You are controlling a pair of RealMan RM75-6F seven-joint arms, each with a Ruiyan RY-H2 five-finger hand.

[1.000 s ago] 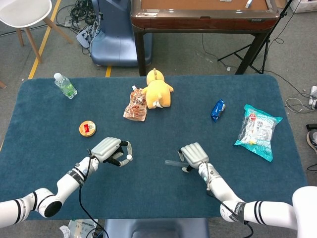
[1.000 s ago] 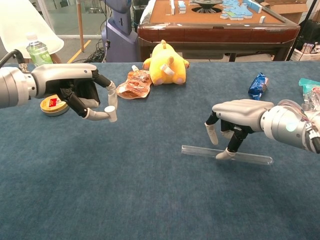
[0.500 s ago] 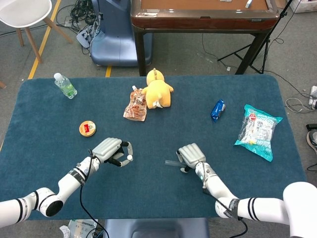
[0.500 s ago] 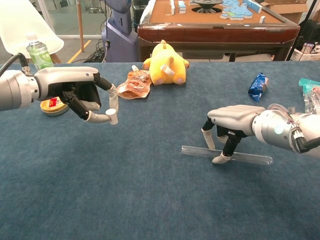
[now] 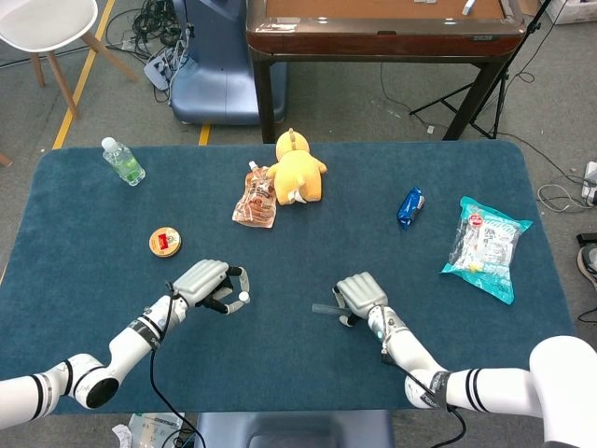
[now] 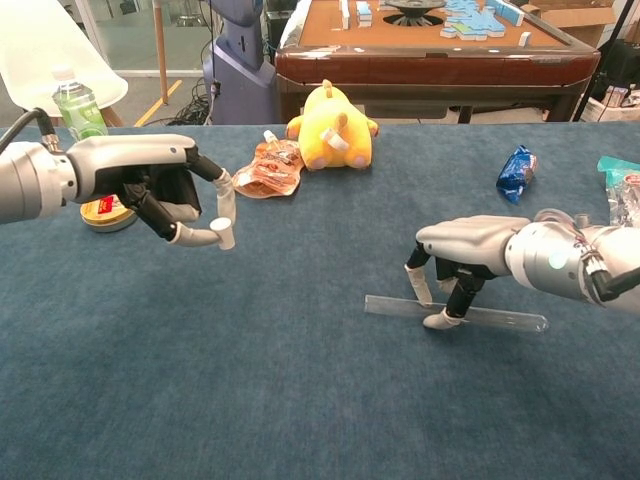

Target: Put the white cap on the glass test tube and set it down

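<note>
The head view looks steeply down from above, taking in the whole blue table (image 5: 522, 187) with grey floor and a wooden table (image 5: 382, 28) along the top of the frame. The chest view sits low and close, facing at a downward slant across the tabletop. Both share the yellow plush toy (image 6: 333, 127), upper centre, and both hands lower down.

A clear glass test tube (image 6: 455, 313) lies flat on the blue worktop (image 6: 300, 400), uncapped, fingertips of the right hand (image 6: 465, 250) on its middle; the small white cap (image 6: 221, 233) sits pinched in the raised left hand (image 6: 165, 190), well apart.
</note>
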